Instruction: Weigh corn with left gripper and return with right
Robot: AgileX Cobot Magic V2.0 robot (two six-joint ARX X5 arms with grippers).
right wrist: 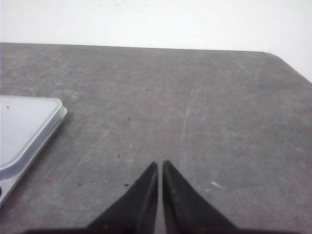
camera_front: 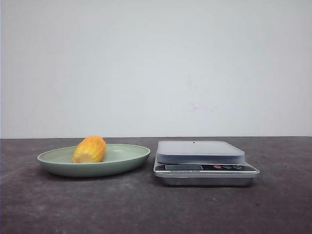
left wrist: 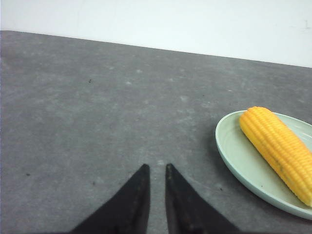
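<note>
Front view: dark grey table point(camera_front: 146, 209), white wall behind. Pale green oval plate point(camera_front: 126, 157) at about 9 o'clock from centre; silver kitchen scale point(camera_front: 204, 168) just beside it at 3 o'clock, platform bare. Neither arm visible here.

On the plate, toward its left half: the corn point(camera_front: 89, 149), lying flat, touching nothing but the plate.

Left wrist view: left gripper point(left wrist: 156, 197) low over bare table, holding nothing, pointed black fingers nearly together with only a narrow slit between. Corn point(left wrist: 280, 148) off at roughly 2 o'clock from the fingertips, near but apart. Long axis slanted, running from about 10 o'clock to 4 o'clock in this view, so crosswise to the fingers rather than in line with them. Left arm plainly the nearer one.

Right wrist view: right gripper point(right wrist: 160, 192) also empty, fingers all but touching, over bare table; only a corner of the scale at 9 o'clock, no corn in sight.

Corn's look: short, stubby, yellow shading to orange, neat kernel rows running lengthwise, rounded ends, faintly glossy surface.

Likely next: left fingers spread wide, then a swing toward 2 o'clock.
</note>
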